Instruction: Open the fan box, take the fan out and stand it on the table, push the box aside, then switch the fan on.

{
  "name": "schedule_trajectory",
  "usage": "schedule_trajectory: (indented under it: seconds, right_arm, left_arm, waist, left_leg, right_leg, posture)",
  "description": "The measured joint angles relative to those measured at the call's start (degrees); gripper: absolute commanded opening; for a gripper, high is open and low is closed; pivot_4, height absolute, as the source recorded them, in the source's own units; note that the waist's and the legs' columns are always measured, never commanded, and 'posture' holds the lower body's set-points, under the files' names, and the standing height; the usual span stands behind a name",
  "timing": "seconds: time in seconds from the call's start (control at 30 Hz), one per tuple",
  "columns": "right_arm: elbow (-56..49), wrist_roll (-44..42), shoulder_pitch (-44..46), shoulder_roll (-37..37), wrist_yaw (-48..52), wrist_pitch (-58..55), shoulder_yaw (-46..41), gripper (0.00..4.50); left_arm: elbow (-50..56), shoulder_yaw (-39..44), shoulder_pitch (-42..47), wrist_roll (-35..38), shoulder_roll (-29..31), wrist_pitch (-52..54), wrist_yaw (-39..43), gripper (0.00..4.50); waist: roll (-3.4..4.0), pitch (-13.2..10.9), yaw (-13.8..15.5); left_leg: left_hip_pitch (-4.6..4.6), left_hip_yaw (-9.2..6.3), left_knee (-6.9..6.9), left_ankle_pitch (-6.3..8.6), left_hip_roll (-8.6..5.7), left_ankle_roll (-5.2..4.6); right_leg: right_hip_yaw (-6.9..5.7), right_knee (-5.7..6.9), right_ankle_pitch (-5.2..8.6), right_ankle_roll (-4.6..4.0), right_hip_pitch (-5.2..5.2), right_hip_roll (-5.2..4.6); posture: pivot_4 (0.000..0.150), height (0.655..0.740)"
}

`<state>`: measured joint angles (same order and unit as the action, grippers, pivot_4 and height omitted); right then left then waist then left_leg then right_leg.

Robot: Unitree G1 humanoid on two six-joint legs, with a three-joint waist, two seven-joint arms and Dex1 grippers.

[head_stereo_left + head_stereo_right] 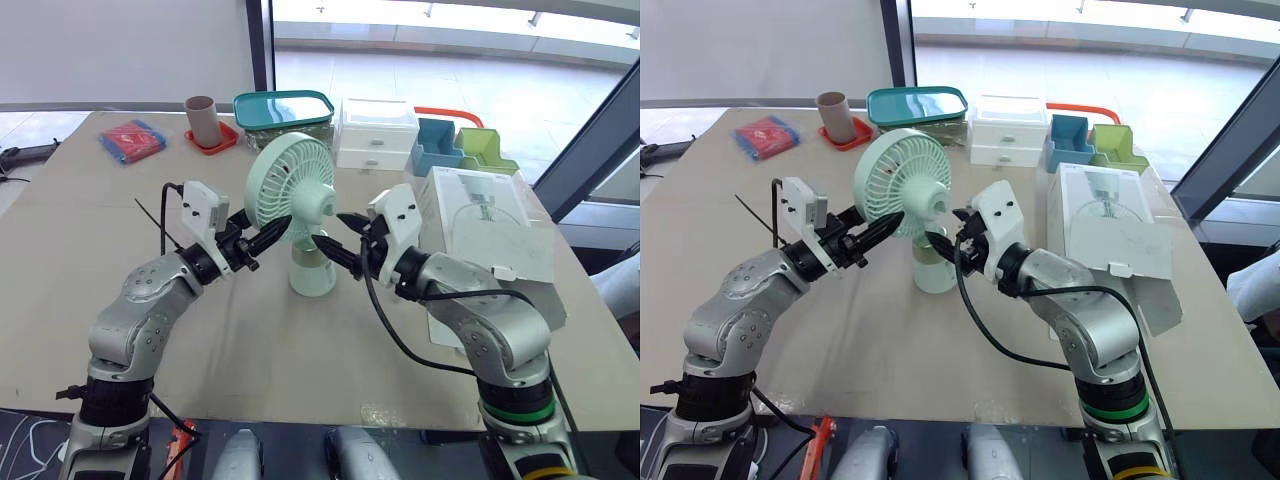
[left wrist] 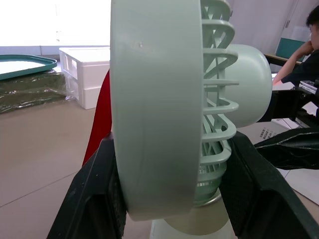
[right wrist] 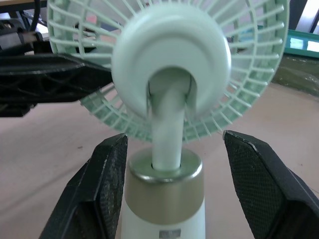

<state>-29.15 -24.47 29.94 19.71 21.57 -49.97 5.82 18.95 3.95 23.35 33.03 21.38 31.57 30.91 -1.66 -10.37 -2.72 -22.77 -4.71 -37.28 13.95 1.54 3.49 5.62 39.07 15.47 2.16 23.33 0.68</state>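
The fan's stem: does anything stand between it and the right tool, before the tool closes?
Nothing visible does. The right tool is open, its fingers on both sides of the stem, with a bare gap on each side. The left tool holds the fan by its head, above, clear of that path.

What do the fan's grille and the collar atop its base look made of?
The fan grille: moulded plastic, pale mint, satin, judging by its thin uniform ribs. The collar: probably brushed metal or metallised plastic, given its dull silvery sheen.
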Motion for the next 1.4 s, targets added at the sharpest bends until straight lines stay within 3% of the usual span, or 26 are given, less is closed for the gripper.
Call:
schedule_trajectory:
  seconds: [0.7, 0.8, 1.4]
  right_arm:
    - [6.08, 2.29, 1.77, -3.81, -1.08, -0.04, 1.53, 3.11]
    - [6.86, 2.40, 2.40, -4.17, -0.98, 0.08, 1.53, 2.23]
    - [8.41, 3.41, 2.43, -5.13, -0.99, 0.08, 1.60, 2.23]
  left_arm:
    - [0.03, -0.58, 0.02, -0.41, -1.48, -0.01, -0.60, 1.97]
    - [0.03, -0.64, 0.02, -0.42, -1.55, -0.01, -0.68, 1.97]
    - [0.03, -0.64, 0.02, -0.41, -1.92, -0.01, -1.78, 1.97]
  waist:
    - [0.00, 0.00, -0.01]
    - [0.00, 0.00, -0.01]
    - [0.00, 0.00, -0.02]
  left_leg:
    - [-0.01, 0.00, 0.00, 0.00, 0.00, 0.00]
    - [-0.01, 0.00, 0.01, 0.00, 0.00, 0.00]
    - [-0.01, 0.01, 0.01, 0.00, 0.00, 0.00]
  right_leg:
    - [0.00, 0.00, 0.00, 0.00, 0.02, 0.01]
    - [0.00, 0.00, 0.00, 0.00, 0.02, 0.00]
    - [0.01, 0.00, 0.00, 0.00, 0.03, 0.00]
  posture:
    - [0.150, 0.7400]
    - [0.150, 0.7400]
    - [0.150, 0.7400]
